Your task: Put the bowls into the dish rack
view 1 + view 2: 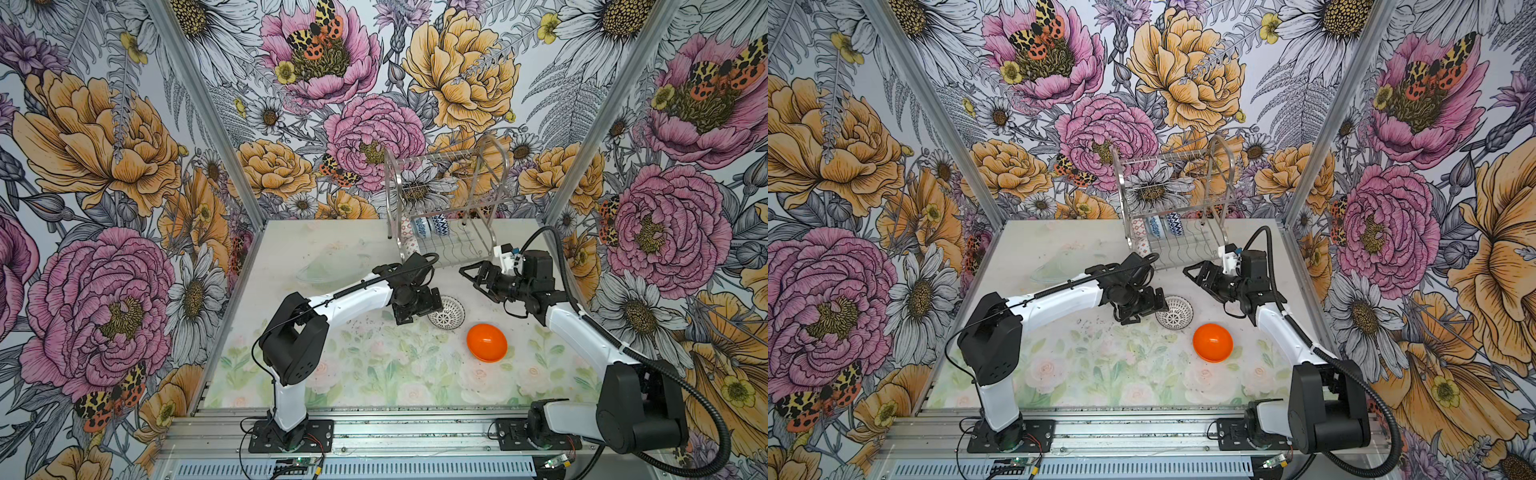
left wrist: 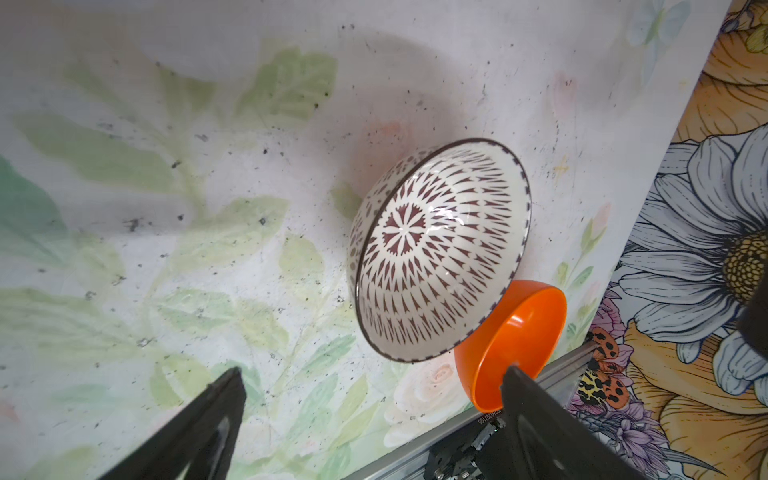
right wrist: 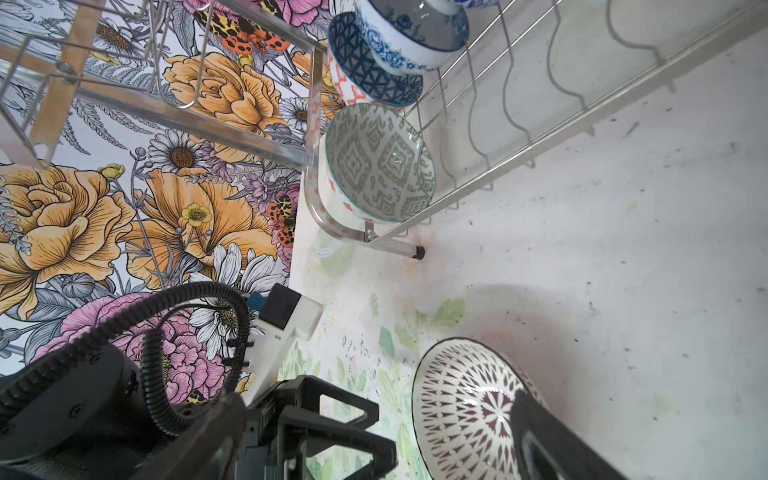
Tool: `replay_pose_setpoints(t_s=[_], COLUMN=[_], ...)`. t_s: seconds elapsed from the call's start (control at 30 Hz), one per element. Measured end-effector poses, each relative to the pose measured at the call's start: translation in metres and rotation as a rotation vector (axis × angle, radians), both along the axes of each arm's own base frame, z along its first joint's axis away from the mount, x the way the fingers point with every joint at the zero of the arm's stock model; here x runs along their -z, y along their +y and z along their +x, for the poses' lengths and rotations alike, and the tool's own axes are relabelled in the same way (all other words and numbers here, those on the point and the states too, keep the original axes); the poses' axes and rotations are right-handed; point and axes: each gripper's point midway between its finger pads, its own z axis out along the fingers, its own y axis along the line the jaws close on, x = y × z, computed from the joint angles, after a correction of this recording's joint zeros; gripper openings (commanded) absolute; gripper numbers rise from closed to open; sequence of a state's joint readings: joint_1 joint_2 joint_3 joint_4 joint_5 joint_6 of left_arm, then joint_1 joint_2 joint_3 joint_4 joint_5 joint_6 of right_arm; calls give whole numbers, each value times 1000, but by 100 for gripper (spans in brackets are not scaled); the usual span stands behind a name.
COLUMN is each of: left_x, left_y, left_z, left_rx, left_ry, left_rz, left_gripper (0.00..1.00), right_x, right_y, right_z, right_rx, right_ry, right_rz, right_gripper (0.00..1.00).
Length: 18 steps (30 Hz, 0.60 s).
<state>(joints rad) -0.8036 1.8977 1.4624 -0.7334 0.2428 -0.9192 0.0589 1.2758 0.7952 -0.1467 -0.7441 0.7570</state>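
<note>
Left tool (image 2: 375, 369): we see it spread wide, empty, beside the lattice bowl (image 1: 446, 312).
Right tool (image 1: 473, 275): spread wide, empty, before the rack (image 3: 311, 158).
Worktop (image 1: 374, 365): carries lattice bowl and orange bowl (image 1: 486, 342).
Rack: patterned bowls (image 3: 380, 164) on edge, lower tier.

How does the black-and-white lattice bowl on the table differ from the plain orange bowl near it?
The lattice bowl carries dark marks on white inside; the orange bowl is one plain glossy colour. The lattice bowl stands nearer the dish rack; the orange bowl stands nearer the front edge of the table. Both stand mouth up on the table, outside the dish rack, and neither is held.
</note>
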Motion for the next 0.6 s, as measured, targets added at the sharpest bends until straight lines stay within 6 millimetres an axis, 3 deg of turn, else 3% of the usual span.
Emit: replay_pose_setpoints(t_s=[0.23, 0.6], left_x=[30, 34], left_y=[-7, -6], left_z=[-1, -1], left_rx=[27, 31], left_ry=[38, 39], left_rz=[48, 55], left_gripper=[71, 43], right_x=[-9, -3], right_y=[-22, -27], right_z=[-14, -19], right_rx=[61, 79], right_ry=[-17, 18], right_rz=[-30, -41], right_gripper=[99, 99])
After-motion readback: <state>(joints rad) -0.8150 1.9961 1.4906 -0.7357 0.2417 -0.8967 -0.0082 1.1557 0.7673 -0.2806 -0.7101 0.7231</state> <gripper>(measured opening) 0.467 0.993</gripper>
